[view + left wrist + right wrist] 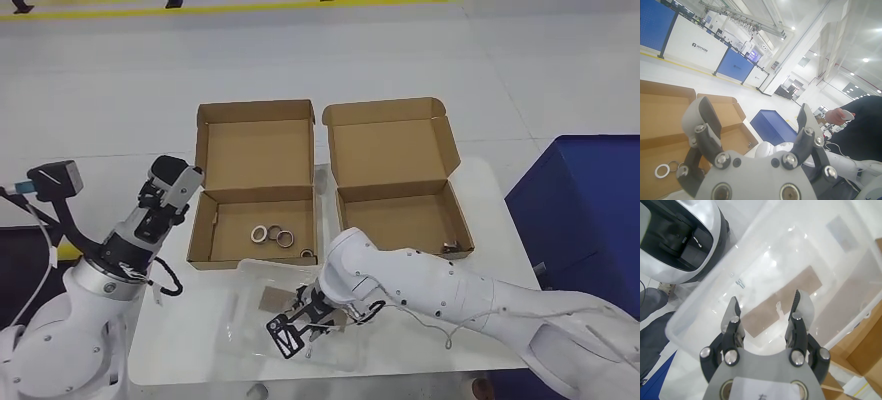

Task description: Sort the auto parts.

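Right tool [766, 295] — jaws apart — points down into the clear bin [706, 281].

1. Floor [100, 90]: white, glossy; a yellow line [250, 10] runs across its far side.
2. Partitions [734, 66]: blue and white panels on dark posts, standing in a row along that line.
3. Column [800, 47]: white, tall, rising to a white ceiling hung with rails [761, 26].
4. Lamps [865, 60]: round, bright, scattered across the ceiling.
5. Table [495, 215]: white top; a blue cabinet [590, 220] stands just beside its right end.
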